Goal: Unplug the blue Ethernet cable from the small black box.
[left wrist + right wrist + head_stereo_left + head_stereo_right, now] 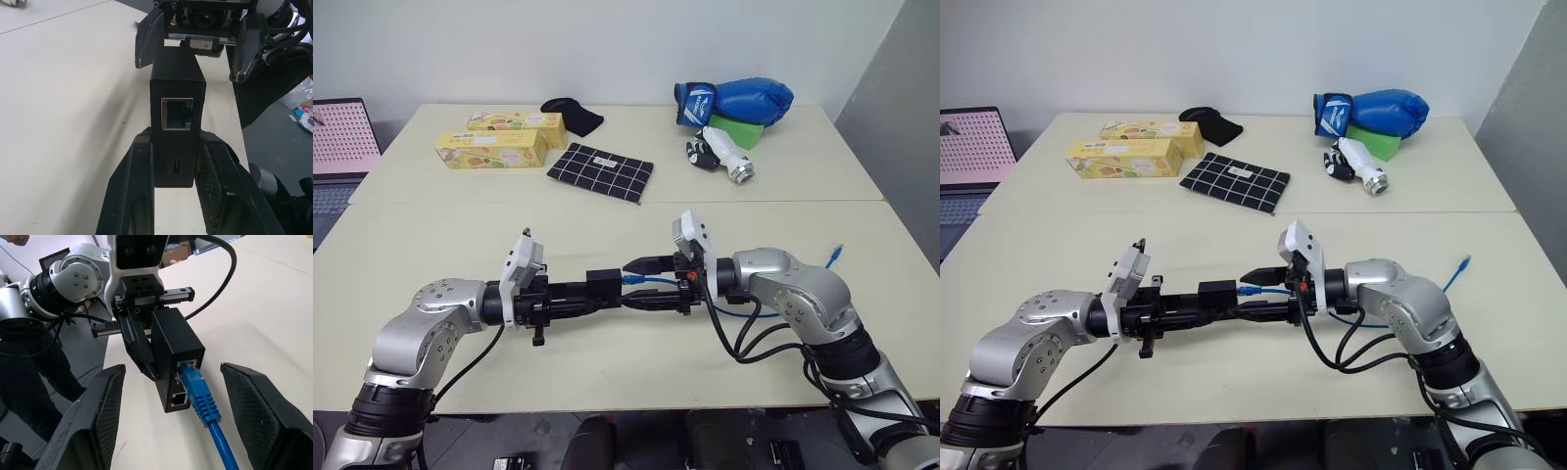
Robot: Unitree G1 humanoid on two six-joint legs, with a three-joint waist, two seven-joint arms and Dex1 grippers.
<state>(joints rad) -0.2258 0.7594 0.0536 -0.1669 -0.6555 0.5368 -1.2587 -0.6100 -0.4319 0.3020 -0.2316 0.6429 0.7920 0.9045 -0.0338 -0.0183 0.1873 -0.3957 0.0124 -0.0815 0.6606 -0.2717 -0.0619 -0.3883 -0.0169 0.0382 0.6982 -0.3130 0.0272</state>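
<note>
Above the near part of the pale bench [431, 235], the left gripper [597, 297] is clamped on the small black box [604, 284], its two black fingers pressed against opposite sides of the block and holding it clear of the surface. The blue Ethernet cable [205, 404] is plugged into a port on the box face that looks toward the right arm — the plug sits seated in the upper socket, with a second, empty socket just below it. From there the cord runs back past the right arm and trails over the bench to its free end [838, 252] near the right edge.

The right gripper [649, 281] faces the box with its fingers [95, 416] spread wide, one on either side of the cable and plug, touching neither (nothing is in its grasp).

Farther back on the bench lie two yellow cartons [491, 149], a black checked cloth [600, 172], a black fabric lump [573, 115] and a blue boxing glove [739, 101].
</note>
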